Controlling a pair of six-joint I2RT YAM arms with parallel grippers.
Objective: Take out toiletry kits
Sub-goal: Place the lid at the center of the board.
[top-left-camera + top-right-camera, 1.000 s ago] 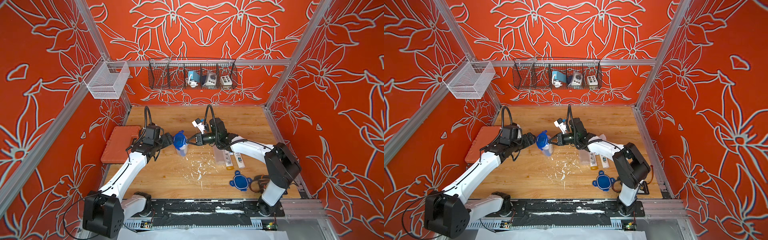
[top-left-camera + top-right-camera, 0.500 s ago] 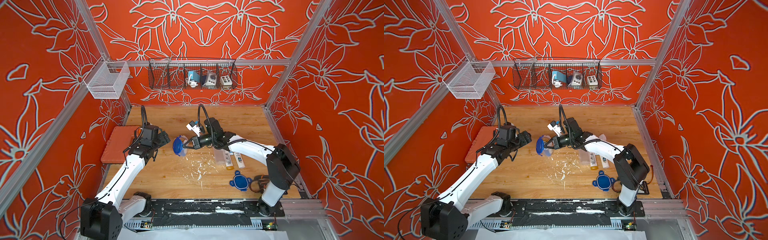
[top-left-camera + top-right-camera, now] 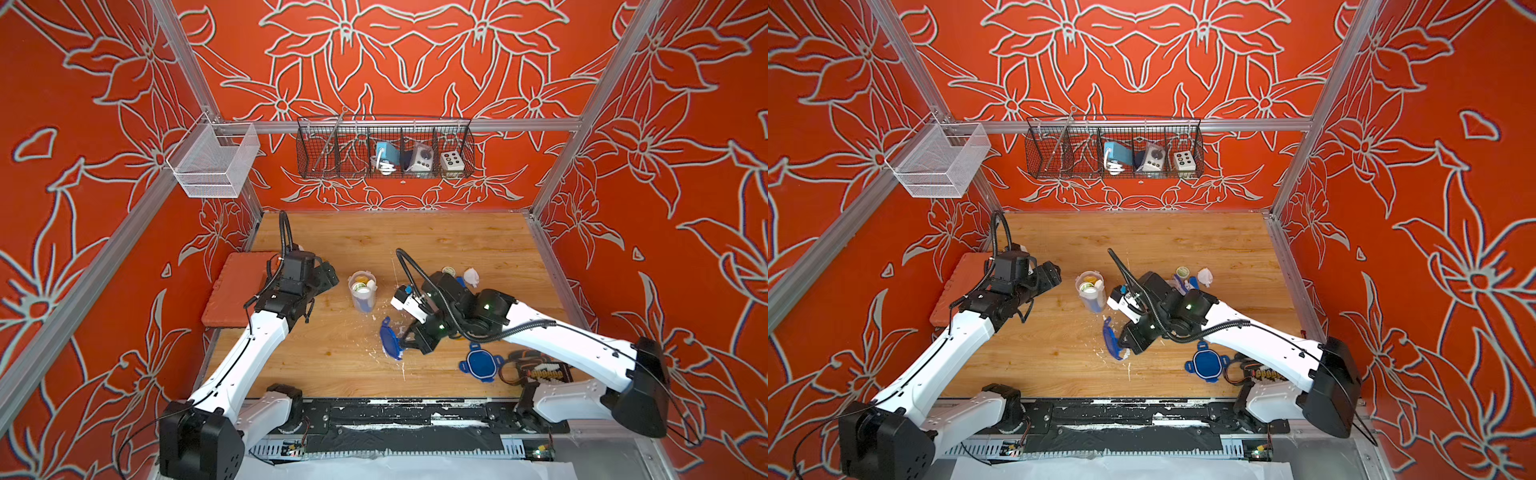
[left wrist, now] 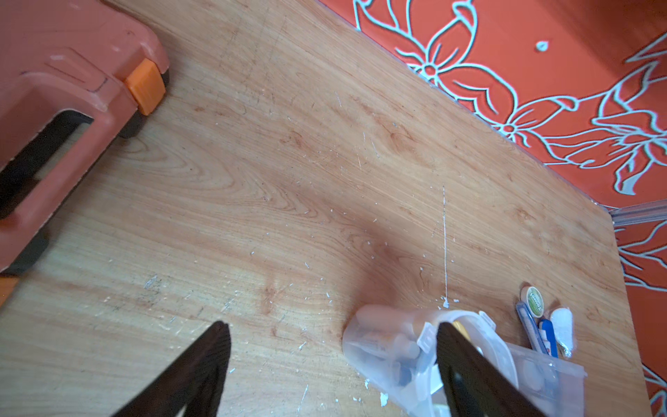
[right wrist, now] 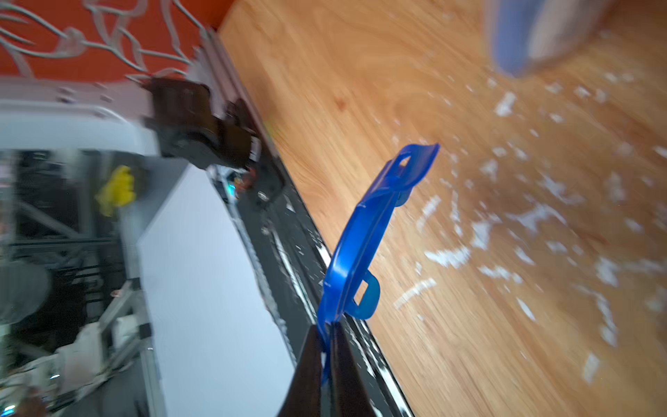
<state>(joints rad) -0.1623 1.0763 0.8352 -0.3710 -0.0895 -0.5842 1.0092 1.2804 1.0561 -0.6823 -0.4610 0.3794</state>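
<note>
- The left claw [image 4: 331, 326] stands wide open and empty, near the clear tub [image 3: 362, 293] but apart from it, not around it
- The tub stands upright on the desk [image 3: 415, 241], lidless, mouth up and long axis vertical, with one toiletry kit [image 3: 361, 286] inside
- The right claw [image 5: 326, 330] is pinched shut on the edge of a blue lid [image 5: 364, 234], low over the desk
- The free left arm looks better placed, as the tub lies just to its right
- The other kit [image 3: 459, 277] lies on the desk beyond the right arm
</note>
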